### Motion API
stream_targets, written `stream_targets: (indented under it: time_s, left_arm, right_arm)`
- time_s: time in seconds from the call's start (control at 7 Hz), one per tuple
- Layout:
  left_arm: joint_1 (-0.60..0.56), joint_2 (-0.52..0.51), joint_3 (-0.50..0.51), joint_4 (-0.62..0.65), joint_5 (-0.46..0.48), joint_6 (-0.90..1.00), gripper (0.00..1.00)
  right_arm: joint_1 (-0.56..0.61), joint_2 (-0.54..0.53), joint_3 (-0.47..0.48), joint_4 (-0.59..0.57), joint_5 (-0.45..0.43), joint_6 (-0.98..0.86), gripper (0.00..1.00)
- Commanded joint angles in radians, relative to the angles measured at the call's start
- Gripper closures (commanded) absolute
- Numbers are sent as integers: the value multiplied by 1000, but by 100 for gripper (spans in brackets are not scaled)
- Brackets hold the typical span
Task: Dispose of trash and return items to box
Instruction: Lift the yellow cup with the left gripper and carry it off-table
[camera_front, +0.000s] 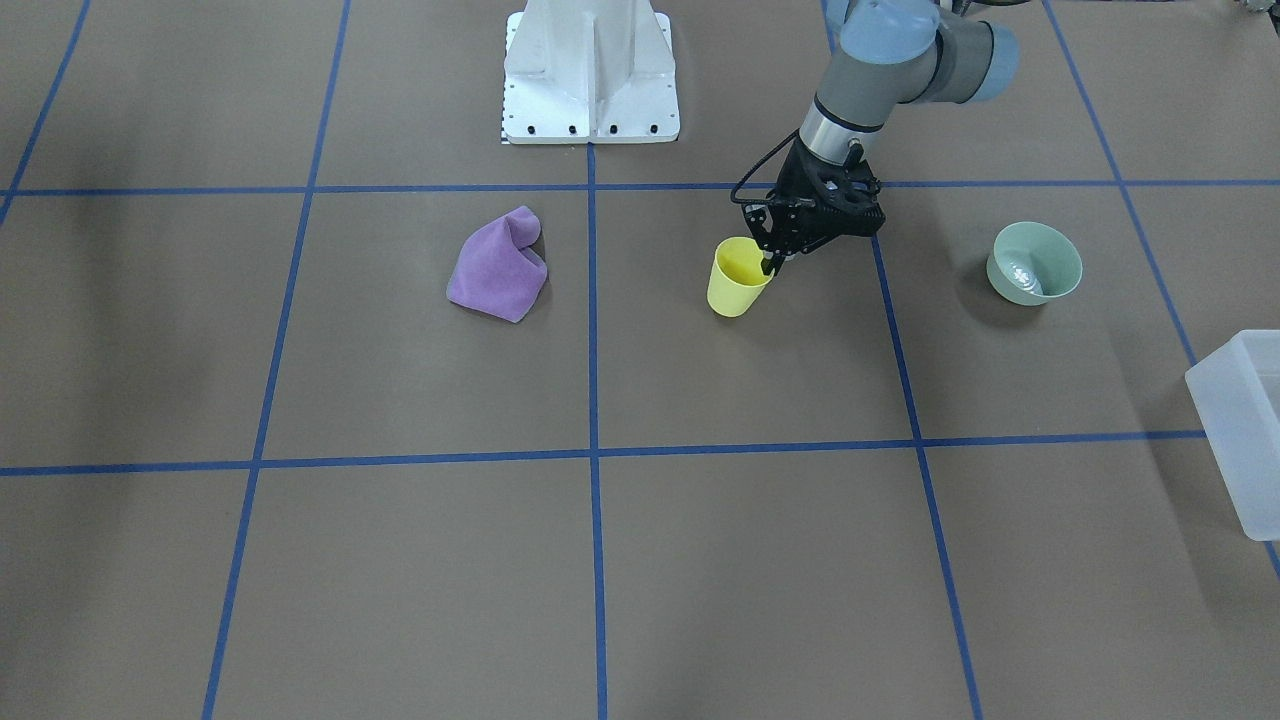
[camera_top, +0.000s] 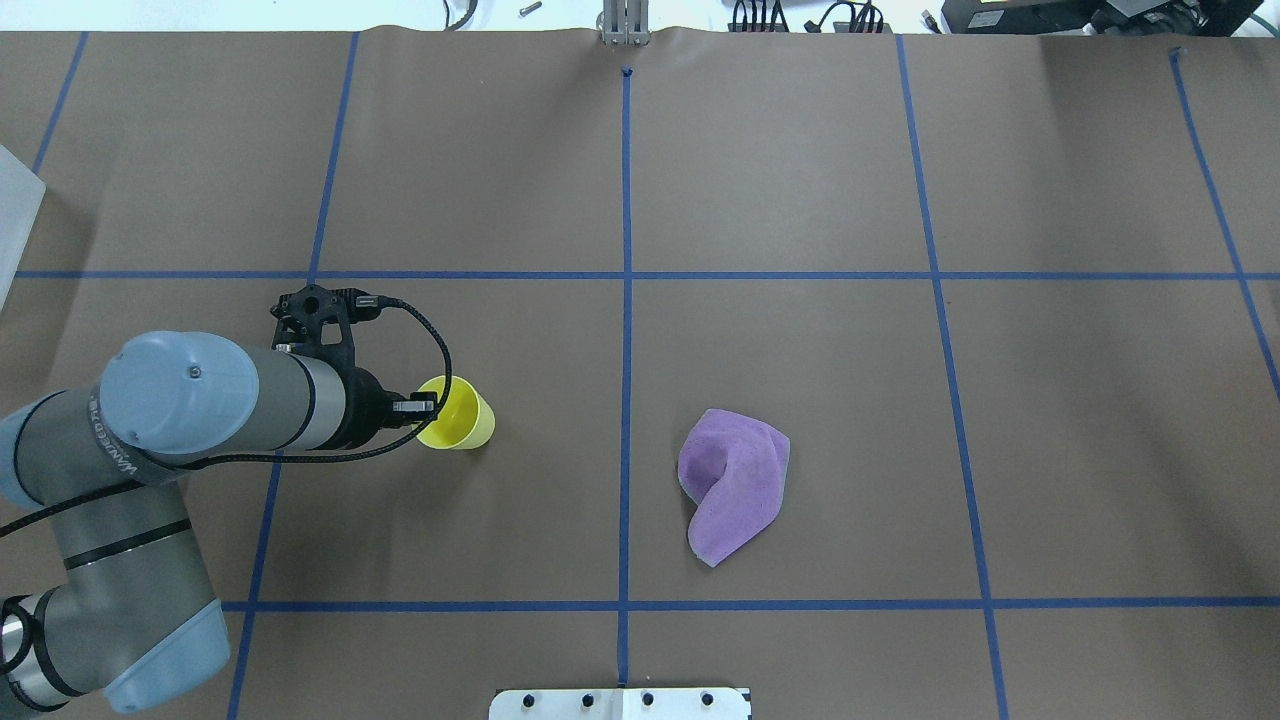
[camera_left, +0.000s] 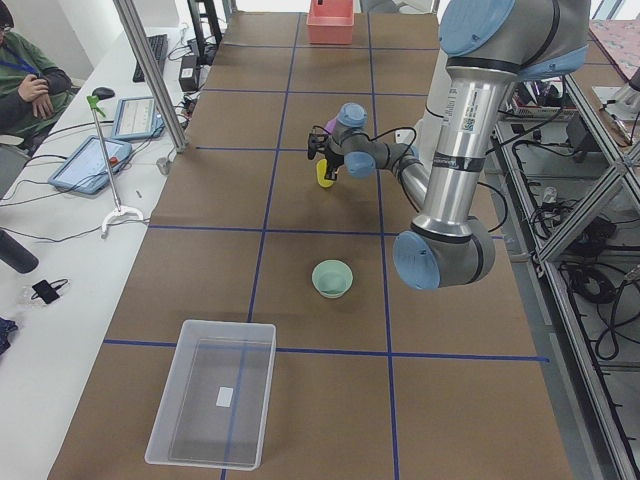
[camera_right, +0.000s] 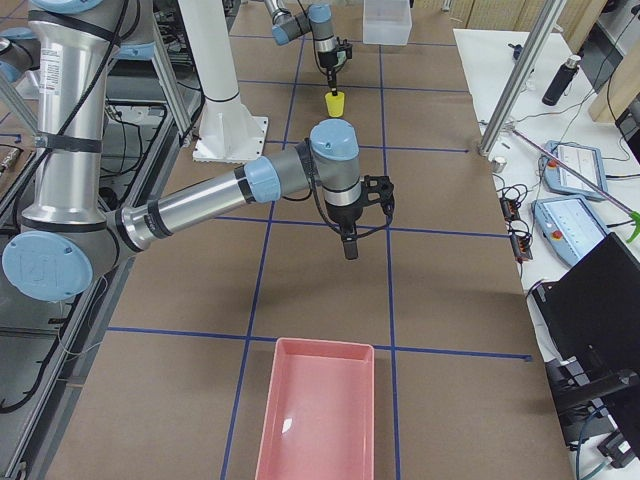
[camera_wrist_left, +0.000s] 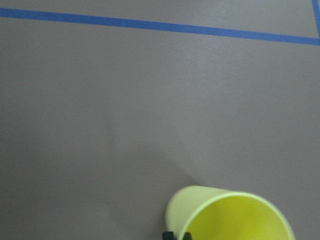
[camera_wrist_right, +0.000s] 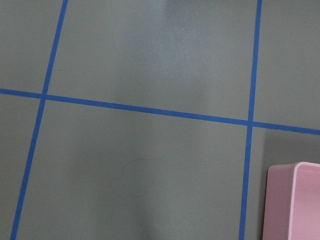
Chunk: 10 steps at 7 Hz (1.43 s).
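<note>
The pale-yellow cup (camera_front: 735, 285) stands slightly tilted on the brown table; it also shows in the overhead view (camera_top: 462, 422) and the left wrist view (camera_wrist_left: 235, 215). My left gripper (camera_front: 770, 262) points down at its rim with one finger inside and one outside, shut on the rim. The frosted box (camera_left: 212, 405) sits at the table's end on my left, and its corner shows in the front view (camera_front: 1245, 430). My right gripper (camera_right: 349, 245) hangs over bare table, far from the cup; I cannot tell whether it is open or shut.
A crumpled purple cloth (camera_front: 497, 265) lies near the table's middle. A pale-green bowl (camera_front: 1035, 262) sits between the cup and the box. A pink bin (camera_right: 320, 415) stands at the table's right end. The robot's white base (camera_front: 590, 70) is at the back.
</note>
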Motion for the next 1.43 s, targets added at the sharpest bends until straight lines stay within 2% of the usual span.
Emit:
stream_targets:
  time_s: [0.0,0.14,0.29,0.43,0.57,0.86,1.0,1.29]
  left_arm:
    - [-28,9,-44,4,-5,-17,100]
    - [-99,23,-81,76,-30,-5,100]
    - [-186,23,-124,183,-104,62,100]
    - [-269,46,-164,235,-154,206,100]
    - [-361,94,-175,250,-255,388,100]
    - [-626,225,-135,248,-450,835,100]
    - [-759,236,-44,245,-539,1033,100]
    - [-1028,200,227,248,-670,1417,100]
  right_arm:
    - [-1,1,0,0,0,0,0]
    - [-1,1,0,0,0,0,0]
    - [-5,2,0,0,0,0,0]
    - [-10,2,1,2,2,0,0]
    - [-11,2,0,0,2,0,0]
    - [-20,2,1,2,2,-3,0]
    - [-24,2,2,2,0,-3,0]
    - [-24,2,0,2,0,-5,0]
